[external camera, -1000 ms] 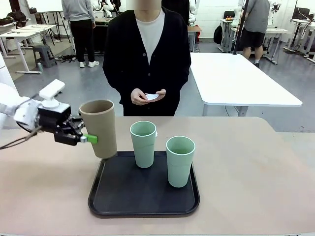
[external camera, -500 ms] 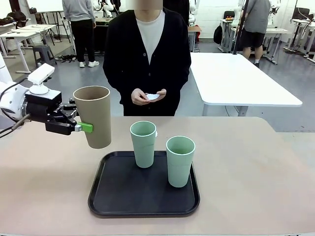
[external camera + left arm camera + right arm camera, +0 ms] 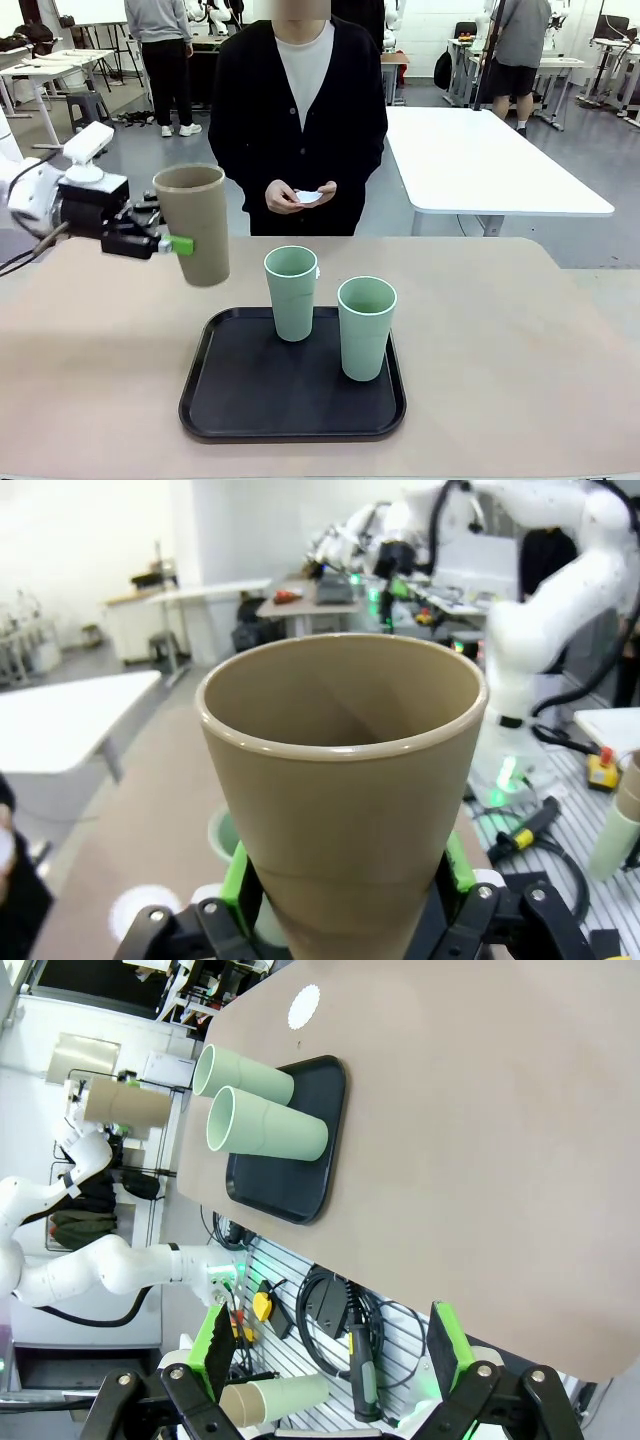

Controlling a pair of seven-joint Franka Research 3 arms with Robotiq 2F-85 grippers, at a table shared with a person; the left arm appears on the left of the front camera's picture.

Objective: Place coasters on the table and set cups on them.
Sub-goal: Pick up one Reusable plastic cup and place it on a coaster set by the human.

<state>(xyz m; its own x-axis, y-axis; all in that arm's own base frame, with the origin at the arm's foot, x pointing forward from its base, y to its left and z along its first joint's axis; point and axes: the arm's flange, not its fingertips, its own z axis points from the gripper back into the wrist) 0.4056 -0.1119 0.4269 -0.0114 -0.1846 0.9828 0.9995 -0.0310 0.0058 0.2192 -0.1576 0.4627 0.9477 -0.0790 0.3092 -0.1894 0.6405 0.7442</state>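
Note:
My left gripper is shut on the tan-brown cup, holding it upright in the air over the table's left part, beside the black tray. The left wrist view has that cup between the green pads. Two mint cups stand on the tray. One coaster lies on the table beyond the tray, and the person's hands hold more white coasters. My right gripper is open, off the table's side, with nothing between its fingers.
A white table stands behind at the right. The person stands at the far edge, in the middle. Cables and spare stacked cups sit below the table's edge near my right gripper. People move about far behind.
My left gripper has lifted the tan-brown cup higher. The mint cups and the person's hands have stayed where they were.

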